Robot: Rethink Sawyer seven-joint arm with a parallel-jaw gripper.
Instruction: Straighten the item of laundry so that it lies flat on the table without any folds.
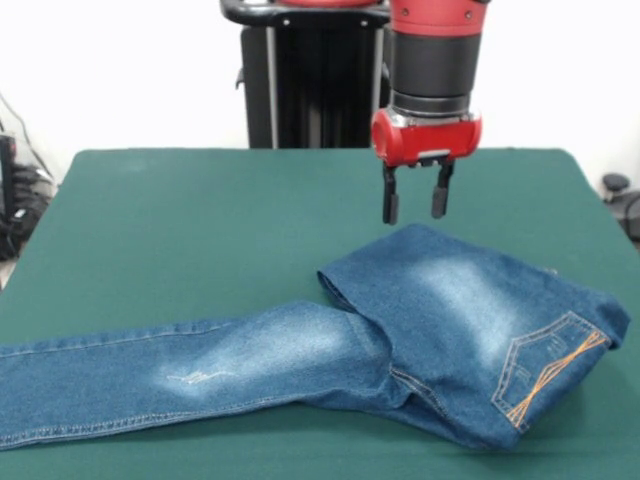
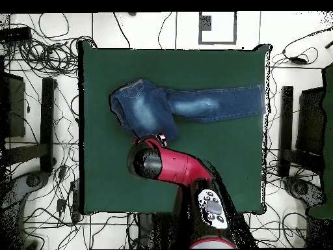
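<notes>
The blue denim jeans (image 1: 400, 330) lie on the dark green table (image 1: 200, 220). One leg stretches flat to the left edge of the front view. The other part is folded back over the seat, with an orange-embroidered pocket (image 1: 545, 365) at the right. My gripper (image 1: 415, 205) hangs open and empty just above the far edge of the folded part, fingers pointing down. In the overhead view the jeans (image 2: 182, 104) lie across the table's (image 2: 214, 169) upper half, and my gripper (image 2: 159, 138) is at their lower edge, mostly hidden under the arm.
The robot's black pedestal (image 1: 310, 80) stands at the table's far side. Cables and black stands (image 2: 39, 124) surround the table on the floor. The red arm (image 2: 175, 166) reaches over the table from the base side.
</notes>
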